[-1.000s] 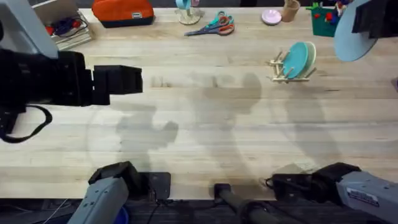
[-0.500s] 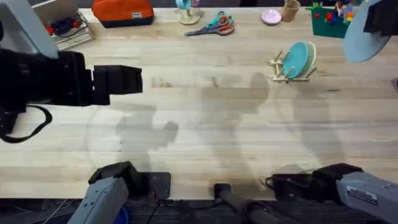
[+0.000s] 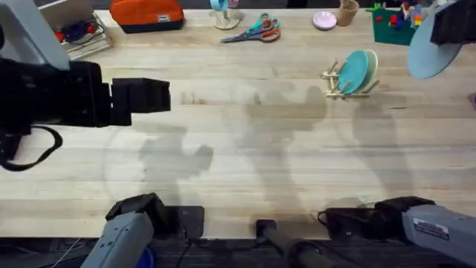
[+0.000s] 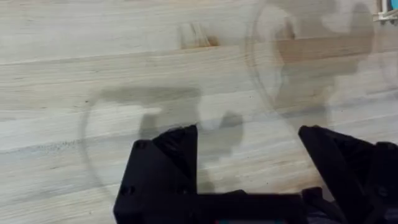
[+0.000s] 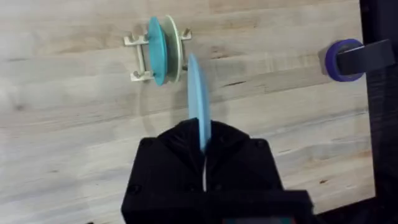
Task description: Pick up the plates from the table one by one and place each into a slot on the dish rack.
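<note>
Thin round light blue plate [image 5: 198, 99] above grainy plank table [image 5: 74, 137]

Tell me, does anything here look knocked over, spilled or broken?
Nothing stands out. The teal plate and cream plate stand on edge in the dish rack, and the right gripper holds the light blue plate edge-on above the table. No spill or damage shows.

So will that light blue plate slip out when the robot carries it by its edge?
It might. The right gripper pinches the light blue plate only at its rim, and the smooth-looking surface could slide. It stays flat, so it's probably stiff. Once upright in the dish rack, it could roll or tip unless pegs hold it.
</note>
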